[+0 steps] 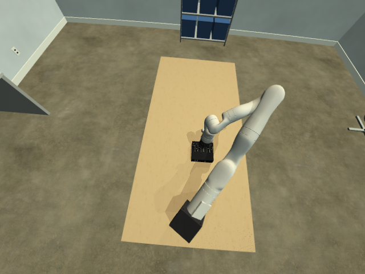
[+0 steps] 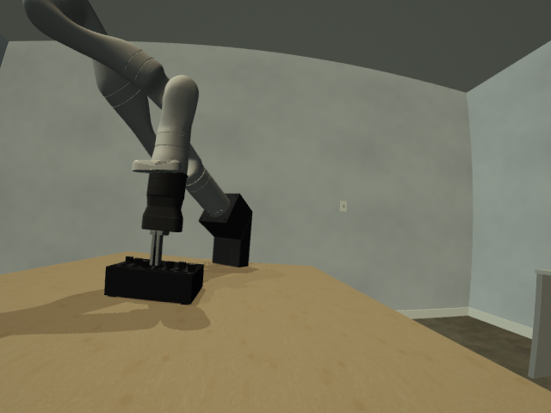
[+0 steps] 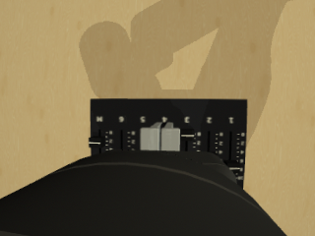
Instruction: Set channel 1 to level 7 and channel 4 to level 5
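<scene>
Top view: lighting desk [image 1: 202,151] sits mid-table [image 1: 182,94], arm's wrist right over its far edge; faders too small to read. Exterior: gripper [image 2: 156,261] points straight down, fingers [image 2: 155,249] pressed together w/ nothing between them, tips down among the fader caps [image 2: 169,265]; which channel, can't tell. Wrist cam: both pale fingertips side by side on the desk's panel [image 3: 169,113], scale marks blurry, gripper body blocks the near half.

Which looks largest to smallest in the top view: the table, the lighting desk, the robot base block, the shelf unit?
1. Table
2. Shelf unit, cut off at the frame's top edge
3. Robot base block
4. Lighting desk
</scene>
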### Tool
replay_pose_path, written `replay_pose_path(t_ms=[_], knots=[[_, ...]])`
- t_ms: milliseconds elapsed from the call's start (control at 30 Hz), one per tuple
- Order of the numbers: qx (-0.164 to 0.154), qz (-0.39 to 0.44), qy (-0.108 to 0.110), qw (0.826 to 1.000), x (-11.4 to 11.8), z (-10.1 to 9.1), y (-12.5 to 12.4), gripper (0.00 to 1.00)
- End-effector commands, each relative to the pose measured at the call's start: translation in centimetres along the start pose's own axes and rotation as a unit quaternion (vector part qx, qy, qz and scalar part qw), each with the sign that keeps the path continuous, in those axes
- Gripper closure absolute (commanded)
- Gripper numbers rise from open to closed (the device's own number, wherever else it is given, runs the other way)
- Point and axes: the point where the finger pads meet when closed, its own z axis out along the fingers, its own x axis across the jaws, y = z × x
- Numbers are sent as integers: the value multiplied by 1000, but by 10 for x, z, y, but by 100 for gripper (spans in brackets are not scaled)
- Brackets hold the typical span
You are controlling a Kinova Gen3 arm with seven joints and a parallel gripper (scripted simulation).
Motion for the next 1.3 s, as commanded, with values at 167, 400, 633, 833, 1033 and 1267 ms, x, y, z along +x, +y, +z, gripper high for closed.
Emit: replay_pose_path(t_ms=[167,400,633,833,1033,1267], knots=[[-1,-2,0,1000,0,0,4,100],[-1,-2,0,1000,0,0,6,100],[-1,-2,0,1000,0,0,7,100],[-1,-2,0,1000,0,0,7,100],[-1,-2,0,1000,0,0,7,100],[-1,-2,0,1000,0,0,7,100]])
